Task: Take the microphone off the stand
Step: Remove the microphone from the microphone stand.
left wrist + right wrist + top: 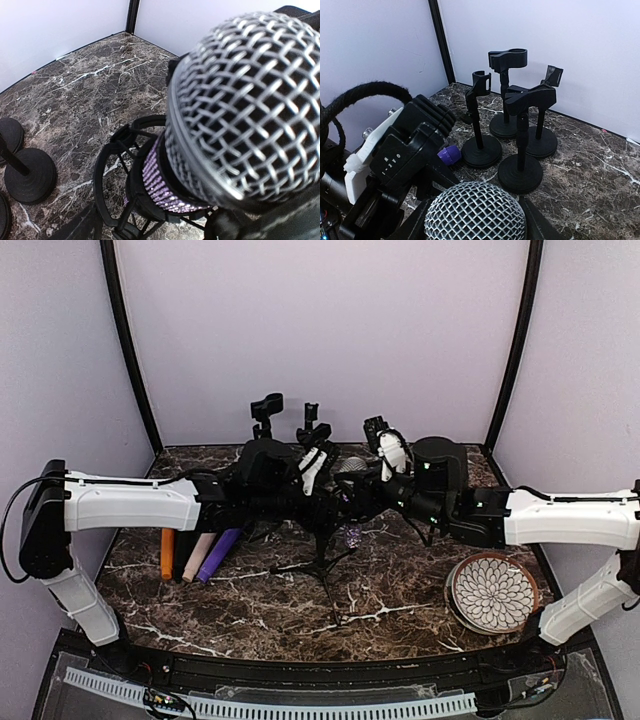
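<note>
The microphone (352, 466) has a silver mesh head (245, 100) and a glittery purple body (155, 185). The body sits in the black shock-mount ring (112, 165) of a black tripod stand (320, 565) at mid-table. My right gripper (475, 232) is shut on the mesh head (475, 210), with a dark finger (542, 225) on each side. My left gripper (320, 480) reaches in from the left and straddles the shock mount. Its dark fingers (250, 225) show only at the bottom edge of the left wrist view and are not yet closed on the mount.
Several small black desk stands with clips (507, 100) stand at the back (265, 415). An orange (167, 552), a cream (200, 555) and a purple cylinder (222, 552) lie at the left. A patterned plate (493, 590) lies at the front right.
</note>
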### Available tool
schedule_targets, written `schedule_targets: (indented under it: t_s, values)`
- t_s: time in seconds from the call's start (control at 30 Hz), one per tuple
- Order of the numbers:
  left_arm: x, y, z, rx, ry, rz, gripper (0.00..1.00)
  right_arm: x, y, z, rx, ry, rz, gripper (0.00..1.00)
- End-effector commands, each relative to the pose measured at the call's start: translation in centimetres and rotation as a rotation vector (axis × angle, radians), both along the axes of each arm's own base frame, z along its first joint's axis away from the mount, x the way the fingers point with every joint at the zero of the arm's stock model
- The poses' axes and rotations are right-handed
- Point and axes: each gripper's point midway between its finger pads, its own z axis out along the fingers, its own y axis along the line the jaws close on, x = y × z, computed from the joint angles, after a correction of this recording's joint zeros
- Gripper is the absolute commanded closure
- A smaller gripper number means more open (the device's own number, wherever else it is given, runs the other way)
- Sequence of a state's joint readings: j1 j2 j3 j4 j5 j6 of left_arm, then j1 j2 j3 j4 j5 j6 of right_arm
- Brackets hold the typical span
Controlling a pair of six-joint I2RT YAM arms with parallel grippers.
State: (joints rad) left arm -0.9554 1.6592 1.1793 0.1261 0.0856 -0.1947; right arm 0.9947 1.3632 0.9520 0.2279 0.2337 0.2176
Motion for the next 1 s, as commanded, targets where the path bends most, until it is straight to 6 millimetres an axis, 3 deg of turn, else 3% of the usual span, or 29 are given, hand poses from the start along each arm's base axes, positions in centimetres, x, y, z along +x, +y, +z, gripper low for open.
schedule_targets:
  t_s: [0.0,0.97]
  values:
    - [0.0,0.5,-2.3,0.069,0.011,-0.006,0.21,-0.1,-0.9,9.1,0.212,-0.155,-0.016,0.85]
    - [0.0,1.1,-4.2,0.113,0.029,0.005,0.23,-1.0,-2.3,13.3,0.284,-0.224,-0.019,0.87]
